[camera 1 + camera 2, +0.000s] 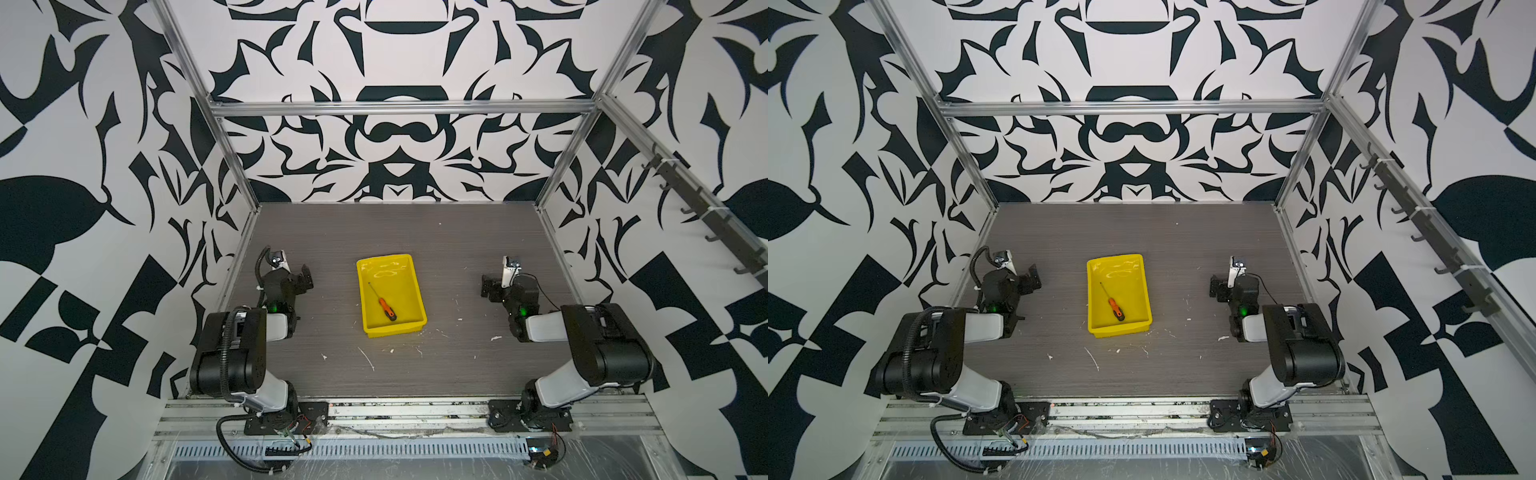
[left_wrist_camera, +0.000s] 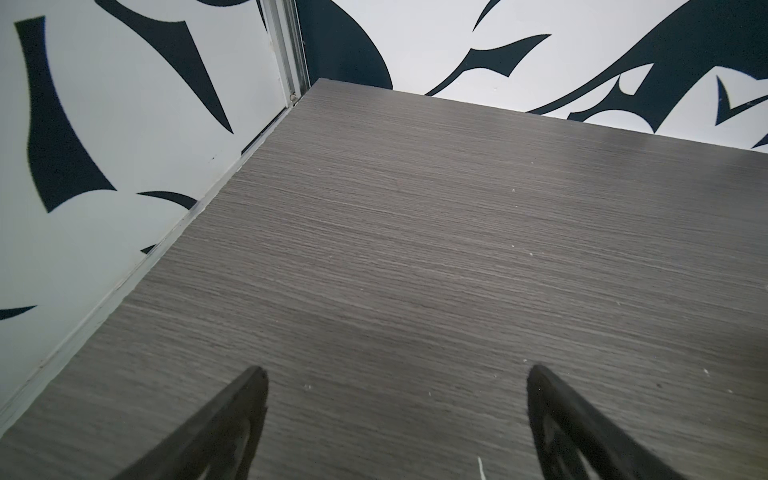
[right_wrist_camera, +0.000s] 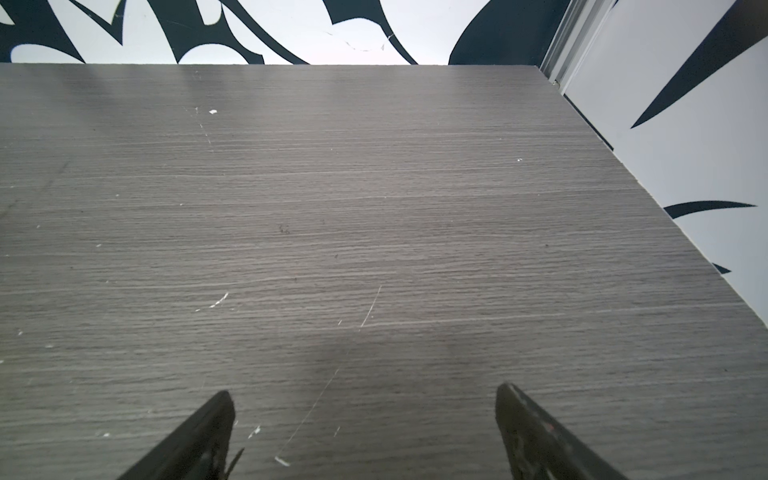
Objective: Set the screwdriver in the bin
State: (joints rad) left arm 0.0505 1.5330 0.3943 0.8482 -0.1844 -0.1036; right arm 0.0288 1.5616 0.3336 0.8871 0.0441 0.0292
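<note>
In both top views the yellow bin (image 1: 405, 326) (image 1: 1133, 326) stands mid-table. The orange-handled screwdriver (image 1: 385, 306) (image 1: 1115, 306) lies flat inside it, with its thin shaft toward the back. My left gripper (image 1: 306, 277) (image 1: 1033, 278) rests far to the bin's left, open and empty. Over on the bin's right my right gripper (image 1: 487, 286) (image 1: 1216, 286) is likewise open and empty. Each wrist view shows only bare table between wide-apart fingers: left gripper (image 2: 397, 374), right gripper (image 3: 363, 395). Bin and screwdriver are out of both wrist views.
The grey wood-grain table (image 1: 374, 232) carries white scratches and flecks (image 1: 368, 359) in front of the bin. Patterned walls and aluminium posts (image 1: 232, 158) close in the back and sides. A rail with hooks (image 1: 685, 199) runs along the right wall.
</note>
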